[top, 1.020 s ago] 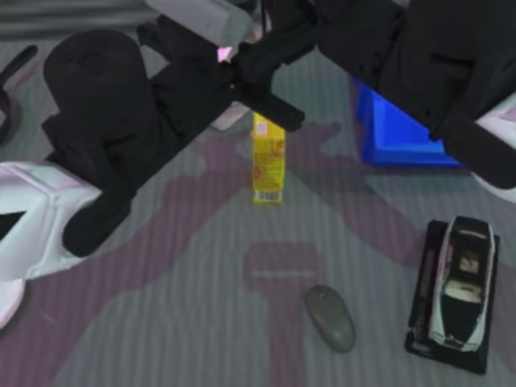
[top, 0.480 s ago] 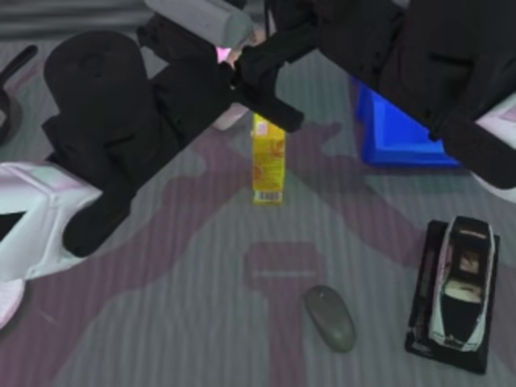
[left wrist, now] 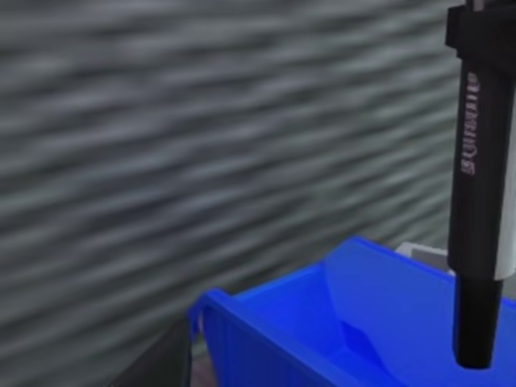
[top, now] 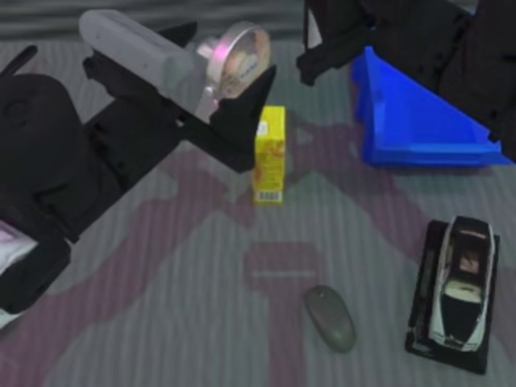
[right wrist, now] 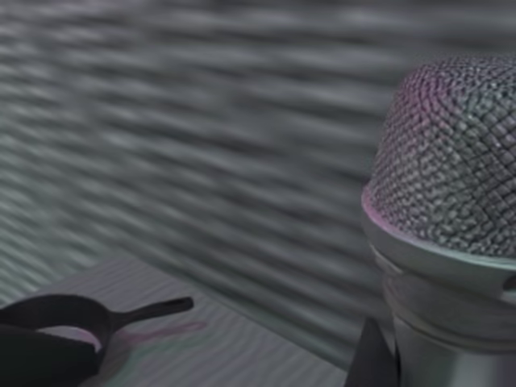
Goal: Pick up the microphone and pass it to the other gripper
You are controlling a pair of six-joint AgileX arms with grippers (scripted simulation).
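Note:
The microphone (top: pixel 238 58) hangs above the table's far middle, its silver-grey head showing in the top view. My left gripper (top: pixel 254 97) is shut on it, its black fingers right under the head. In the left wrist view the slim black handle (left wrist: pixel 480 201) hangs with its end free over the blue bin (left wrist: pixel 322 322). The mesh head (right wrist: pixel 451 153) fills one side of the right wrist view. My right gripper (top: pixel 310 60) stands open and empty to the right, with a gap of table between it and the microphone.
A yellow carton (top: pixel 269 153) stands just under the left gripper. The blue bin (top: pixel 419 129) sits at the far right. A grey mouse (top: pixel 329 318) and a toy car on a black base (top: pixel 463 282) lie at the front right. A black pan (right wrist: pixel 48 330) is at the far left.
The two grippers were together at the microphone and have since parted. The left arm drew back to the left with the microphone, and the right arm pulled away to the right without it.

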